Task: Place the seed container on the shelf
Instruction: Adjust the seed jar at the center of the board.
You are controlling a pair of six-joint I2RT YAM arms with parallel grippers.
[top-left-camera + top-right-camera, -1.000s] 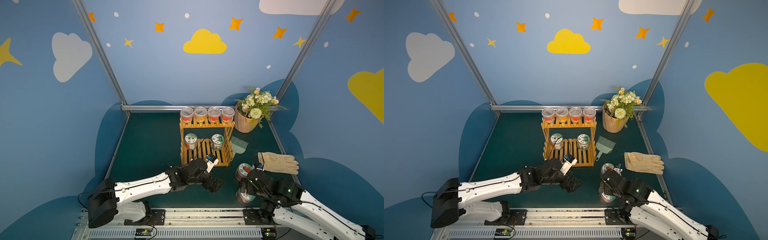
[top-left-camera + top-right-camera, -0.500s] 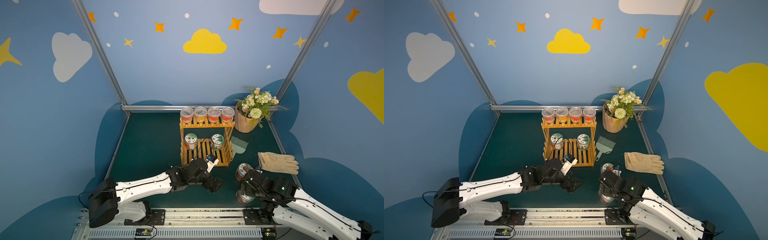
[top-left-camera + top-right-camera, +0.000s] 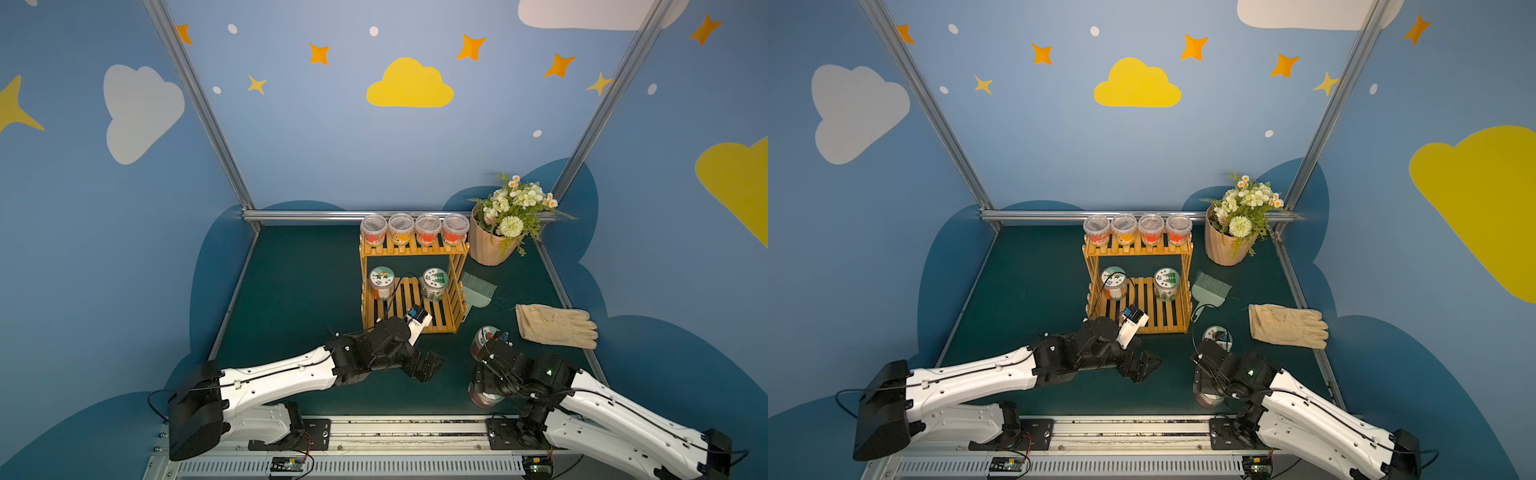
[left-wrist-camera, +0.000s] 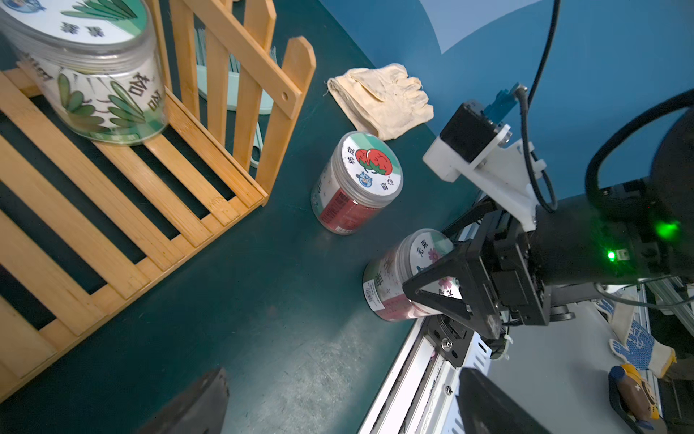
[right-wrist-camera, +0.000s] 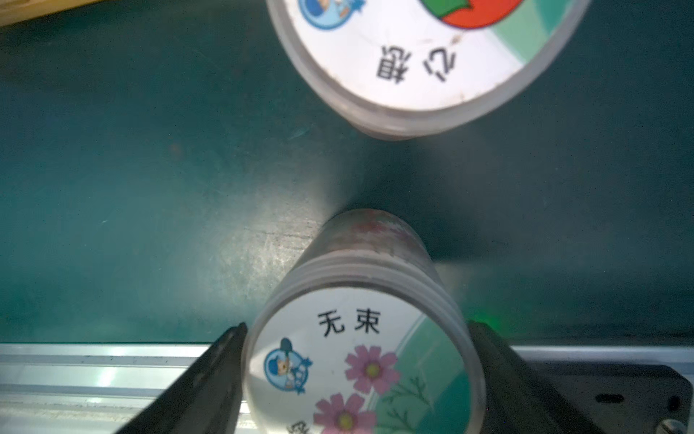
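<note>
Lower right in a top view, the right gripper (image 5: 356, 330) pinches the flower-lidded seed container (image 3: 482, 401); the left gripper (image 3: 430, 366) gapes empty.

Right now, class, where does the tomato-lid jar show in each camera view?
In both top views: tomato-lid jar on the mat, between shelf front and glove.
Left wrist: jar between shelf corner and glove.
Right wrist: its lid only, cropped, beyond the flower-lid jar.
Shared landmark: flower-lid jar, seen in all views.
</note>
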